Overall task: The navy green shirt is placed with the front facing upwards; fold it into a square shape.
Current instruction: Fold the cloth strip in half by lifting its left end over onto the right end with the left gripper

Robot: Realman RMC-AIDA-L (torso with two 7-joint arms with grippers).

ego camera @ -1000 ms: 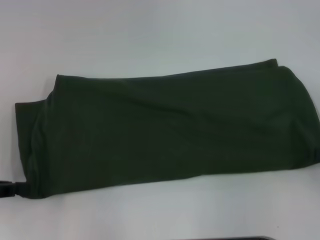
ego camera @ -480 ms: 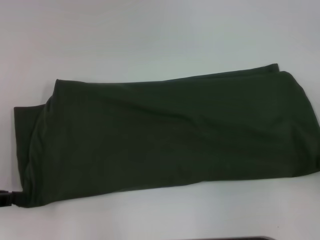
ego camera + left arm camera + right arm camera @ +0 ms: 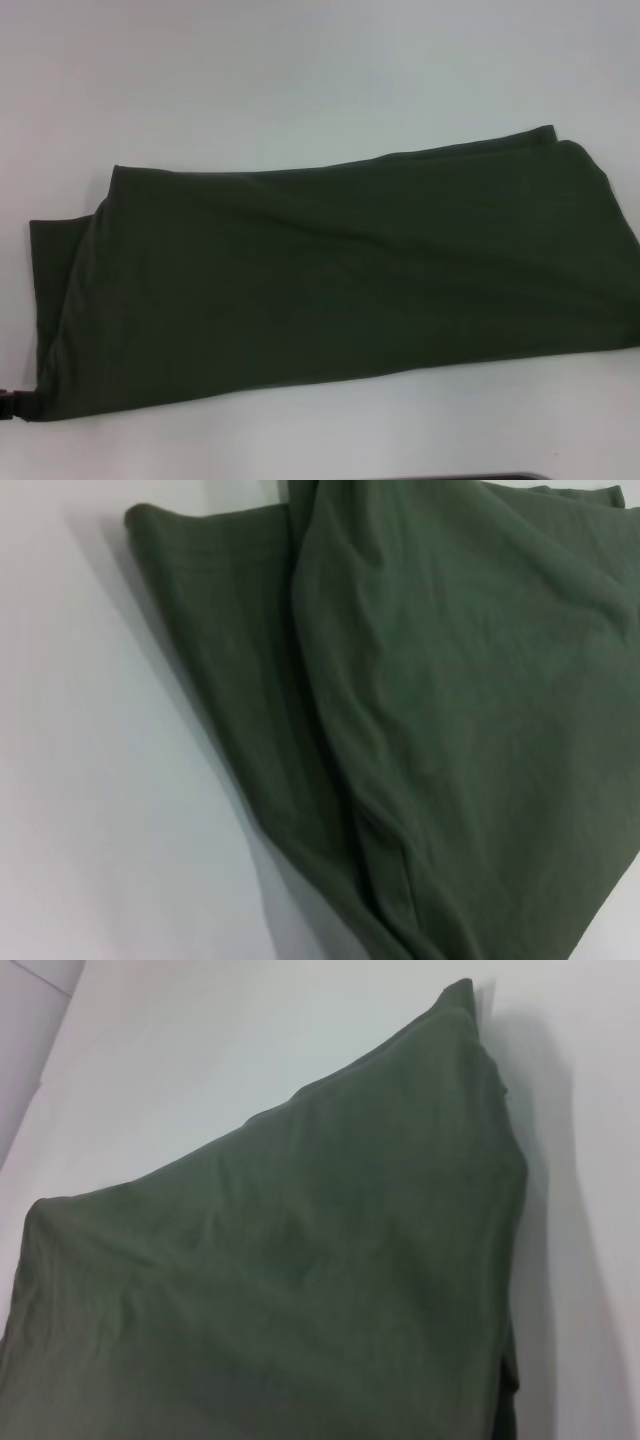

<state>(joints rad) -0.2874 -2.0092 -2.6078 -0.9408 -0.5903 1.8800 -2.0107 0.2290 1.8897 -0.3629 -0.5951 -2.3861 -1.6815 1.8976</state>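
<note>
Left edge of head view: a small black part of the left tool (image 3: pixel 10 404) shows at the frame border, touching the near-left corner of the navy green shirt (image 3: pixel 330 270); cannot tell whether it is wide, narrow or holding cloth, since only a sliver shows. The shirt lies on the white bench (image 3: pixel 300 70) as a long folded band running left to right, plain green side up, no lettering or collar showing. At its left end a lower layer sticks out past the upper one as a narrow strip, and the upper layer's far-left corner sits a little farther back. Soft creases run diagonally across the middle. The band's far edge climbs toward the right, ending in a pointed far-right corner; the right end is rounded and runs to the frame edge. A dark strip (image 3: pixel 460 477) shows at the bottom border of the head view, near the middle-right; what it is cannot be told. Left wrist view: the shirt (image 3: pixel 450 730) fills most of the frame, two overlapping layers with a thick fold ridge between them, bare bench (image 3: pixel 90 780) beside. Right wrist view: the shirt (image 3: pixel 300 1290) rises to a corner point, bench (image 3: pixel 200 1050) beyond it. Right tool not seen in any view.
</note>
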